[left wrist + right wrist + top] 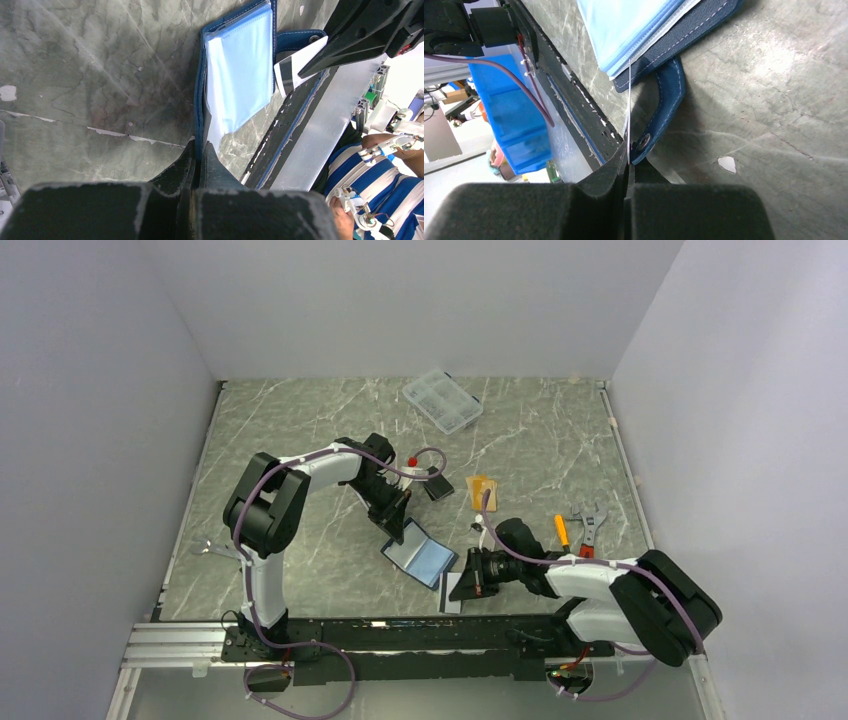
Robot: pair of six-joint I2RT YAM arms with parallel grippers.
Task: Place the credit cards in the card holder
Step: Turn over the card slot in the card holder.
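Tabletop (100,75): card holder (240,65) edge in left gripper (201,149)

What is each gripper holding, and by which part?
Left gripper pinches the card holder by its cover edge; right gripper pinches a card by one edge.

Loose items on the marble table (300,440)

A clear compartment box (443,401) lies well beyond the left fingers (396,523), near the back wall. An orange-handled tool (562,531) and a silver wrench (590,522) lie side by side, right of the right fingers (463,585). A second wrench (213,550) lies far left of the left fingers. A blue bin (506,117) stands off the table's near edge, left of the right fingers.
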